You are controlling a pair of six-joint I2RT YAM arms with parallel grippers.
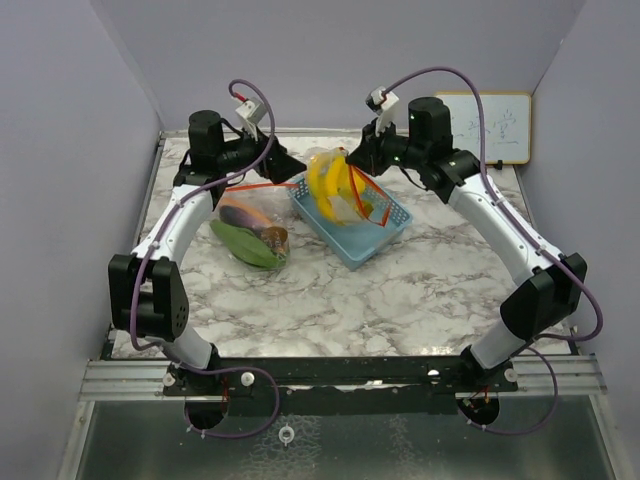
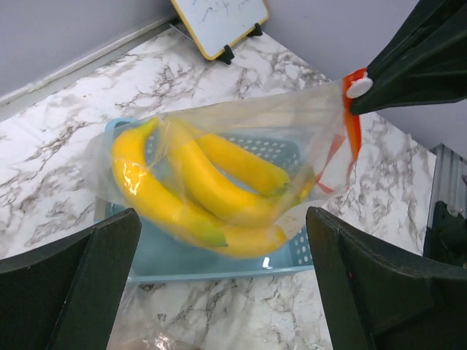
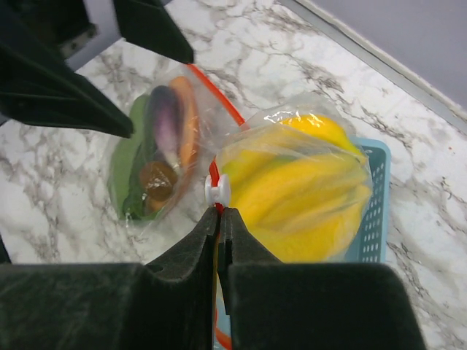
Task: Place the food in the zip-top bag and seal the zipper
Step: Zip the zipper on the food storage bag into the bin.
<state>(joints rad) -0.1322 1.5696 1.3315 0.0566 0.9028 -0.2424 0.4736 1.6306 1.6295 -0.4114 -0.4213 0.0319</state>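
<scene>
While the right gripper (image 3: 217,213) has its jaws pressed together on the orange zipper strip (image 2: 353,127), right at the white slider (image 3: 217,191), the left gripper (image 2: 222,215) stands spread wide with nothing between its fingers (image 2: 80,277).

Just ahead of both is the zip-top bag (image 2: 292,124). It is over the blue basket (image 2: 219,259); whether it rests on the rim or hangs free I cannot tell. A second, separate bag lies on the marble table (image 2: 66,131) beside the basket. All the food shows through clear film. The bananas (image 2: 211,186) are near the slider, and the eggplant (image 3: 164,120), carrot (image 3: 186,120), green leafy vegetable (image 3: 125,168) and brown fruit (image 3: 157,176) are in the bag on the table. How much of the mouth is closed cannot be made out.

The film is probably thin, limp and slippery, and likely to sag and slide under the weight of the fruit. The bananas look the heaviest item and would bruise if squeezed. The zipper strip looks like the stiffest part, so that is the place to hold it: one hand anchoring the strip near its end, the other drawing the slider along.

By count there are two grippers, one slider, one basket, three bananas as far as I can see, and one each of eggplant, carrot, green vegetable and brown fruit.
</scene>
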